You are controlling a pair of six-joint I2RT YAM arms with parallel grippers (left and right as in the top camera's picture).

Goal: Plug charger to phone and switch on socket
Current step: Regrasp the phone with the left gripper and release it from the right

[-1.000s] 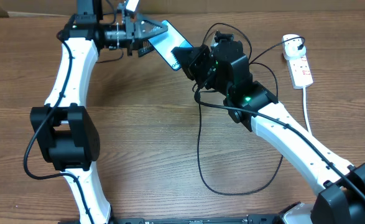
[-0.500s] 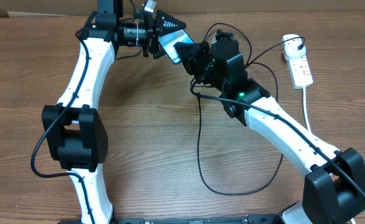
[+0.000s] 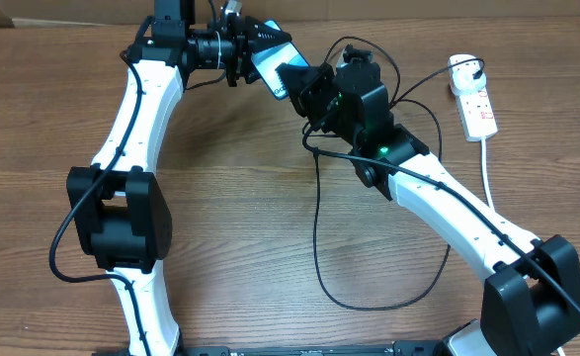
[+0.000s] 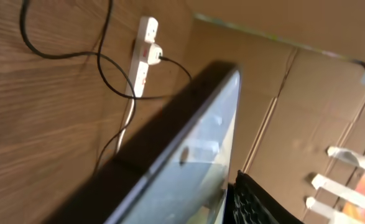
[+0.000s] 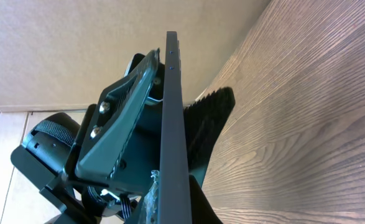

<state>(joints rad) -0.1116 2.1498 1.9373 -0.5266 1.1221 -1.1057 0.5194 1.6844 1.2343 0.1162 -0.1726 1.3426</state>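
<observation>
Overhead: the phone [image 3: 272, 67] clamped between jaws of the right gripper.

Your phone [image 3: 270, 67] is up off the table at the back, tilted, with its light blue screen showing. From the right wrist it appears edge-on, thin and dark. The black charger cable [image 3: 317, 227] loops loosely across the wood, its white plug [image 3: 464, 67] seated in the white socket strip [image 3: 480, 114] at far right.

phone [image 3: 269, 65] btw L hand [image 3: 260, 47] & R hand [image 3: 297, 87] | socket [image 3: 479, 107] far R | charger [image 3: 317, 227] ctr
</observation>
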